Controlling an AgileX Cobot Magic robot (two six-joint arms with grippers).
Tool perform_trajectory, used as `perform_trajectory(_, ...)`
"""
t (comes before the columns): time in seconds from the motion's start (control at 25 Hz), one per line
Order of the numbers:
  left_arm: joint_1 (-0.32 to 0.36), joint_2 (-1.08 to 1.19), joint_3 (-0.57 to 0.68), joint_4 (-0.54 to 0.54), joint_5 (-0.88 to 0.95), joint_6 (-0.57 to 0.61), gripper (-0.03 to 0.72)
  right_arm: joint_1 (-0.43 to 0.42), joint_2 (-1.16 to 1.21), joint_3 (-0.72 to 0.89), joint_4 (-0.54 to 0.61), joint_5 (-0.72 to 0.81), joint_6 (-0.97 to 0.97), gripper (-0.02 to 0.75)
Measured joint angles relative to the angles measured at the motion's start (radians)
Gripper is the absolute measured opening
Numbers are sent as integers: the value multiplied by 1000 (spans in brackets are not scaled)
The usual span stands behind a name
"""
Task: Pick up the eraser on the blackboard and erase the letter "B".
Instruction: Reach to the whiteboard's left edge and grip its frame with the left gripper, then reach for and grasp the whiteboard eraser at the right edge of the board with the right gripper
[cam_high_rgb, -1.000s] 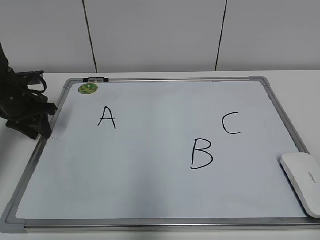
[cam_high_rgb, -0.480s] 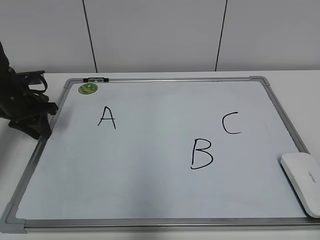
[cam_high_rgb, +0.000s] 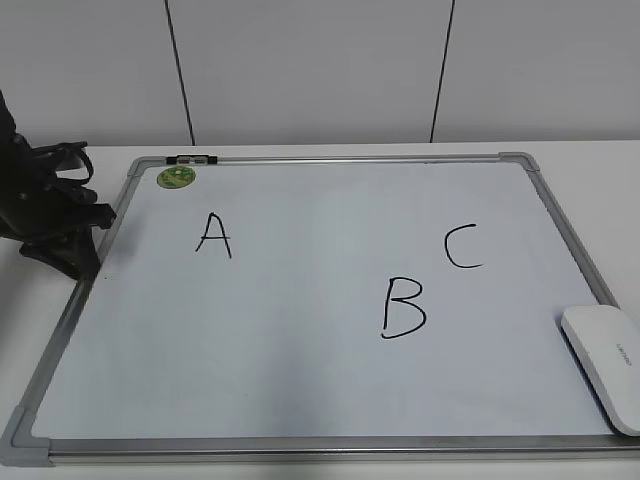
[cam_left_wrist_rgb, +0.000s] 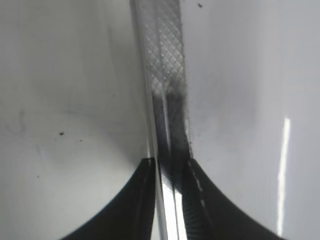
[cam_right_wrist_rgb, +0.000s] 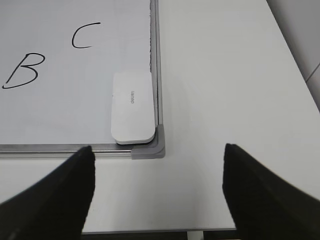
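Right hand (cam_right_wrist_rgb: 157, 190) spread wide, empty, hovering off the board's corner. Eraser (cam_right_wrist_rgb: 132, 107) lying in the board's (cam_right_wrist_rgb: 75, 148) corner against the frame, right of the B (cam_right_wrist_rgb: 21, 71). Best lowered squarely, pinching across its narrow sides.

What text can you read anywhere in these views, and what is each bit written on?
"A", "B" and "C": black marker on the blackboard.
"deli", probably; small grey print on the eraser.
Green magnet: pattern too small to read.
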Motion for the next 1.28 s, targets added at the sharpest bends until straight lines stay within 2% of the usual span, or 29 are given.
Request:
perform_trajectory(0.64,7,15,-12,-22,23,0,125,0,0,0,0,0,0,589)
perform_trajectory(0.88,9,15,-13,-28,25,-2,47,0,0,0,0,0,0,589)
perform_trajectory(1.28,9,15,-13,-30,27,-5,44,0,0,0,5,0,0,589)
